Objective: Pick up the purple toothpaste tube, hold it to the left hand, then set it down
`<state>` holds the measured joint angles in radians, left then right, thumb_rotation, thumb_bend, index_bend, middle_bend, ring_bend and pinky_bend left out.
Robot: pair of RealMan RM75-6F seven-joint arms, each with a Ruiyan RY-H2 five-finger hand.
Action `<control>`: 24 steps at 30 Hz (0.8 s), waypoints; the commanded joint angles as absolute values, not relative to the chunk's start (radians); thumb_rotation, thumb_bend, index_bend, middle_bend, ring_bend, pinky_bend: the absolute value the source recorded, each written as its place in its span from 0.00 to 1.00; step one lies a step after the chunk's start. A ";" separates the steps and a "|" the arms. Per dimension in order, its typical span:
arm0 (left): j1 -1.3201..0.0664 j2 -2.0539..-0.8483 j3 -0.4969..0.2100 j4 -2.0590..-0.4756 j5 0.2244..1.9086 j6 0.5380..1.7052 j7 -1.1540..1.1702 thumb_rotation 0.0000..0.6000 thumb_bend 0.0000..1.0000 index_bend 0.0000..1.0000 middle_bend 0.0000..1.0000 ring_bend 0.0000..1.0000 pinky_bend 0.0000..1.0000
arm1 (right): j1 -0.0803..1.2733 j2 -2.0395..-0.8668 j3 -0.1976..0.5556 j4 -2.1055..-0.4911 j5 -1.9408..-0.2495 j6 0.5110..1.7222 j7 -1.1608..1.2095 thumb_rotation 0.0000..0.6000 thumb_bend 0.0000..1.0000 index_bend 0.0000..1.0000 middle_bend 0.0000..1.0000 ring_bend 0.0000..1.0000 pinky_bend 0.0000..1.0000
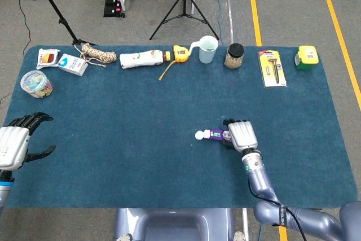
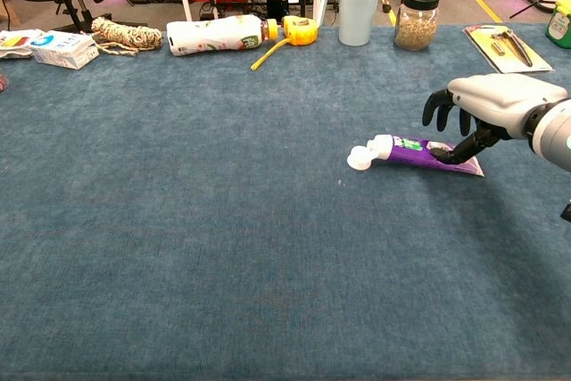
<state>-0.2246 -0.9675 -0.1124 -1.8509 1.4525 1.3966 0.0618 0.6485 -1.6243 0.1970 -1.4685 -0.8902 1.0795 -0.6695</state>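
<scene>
Blue table (image 1: 141,139), hand (image 2: 486,104) over toothpaste tube (image 2: 415,149)

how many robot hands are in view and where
2. The left robot hand hangs open at the table's left edge; the right robot hand reaches over the purple toothpaste tube.

Bright, even overhead light; soft shadows, sharp focus.

Grey floor (image 1: 293,9), yellow lines (image 1: 253,4), tripod (image 1: 184,5).
</scene>
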 commanded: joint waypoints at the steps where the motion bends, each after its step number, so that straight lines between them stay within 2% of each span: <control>1: -0.221 -0.965 -0.111 -1.847 1.451 1.400 0.055 1.00 0.14 0.28 0.29 0.29 0.33 | 0.652 -1.630 0.194 -1.463 -0.884 1.080 -0.670 0.73 0.44 0.27 0.32 0.41 0.37; 24: -0.199 -0.953 -0.102 -1.827 1.450 1.421 0.020 1.00 0.14 0.28 0.29 0.29 0.33 | 0.670 -1.669 0.176 -1.408 -0.875 1.065 -0.655 0.74 0.44 0.29 0.34 0.42 0.39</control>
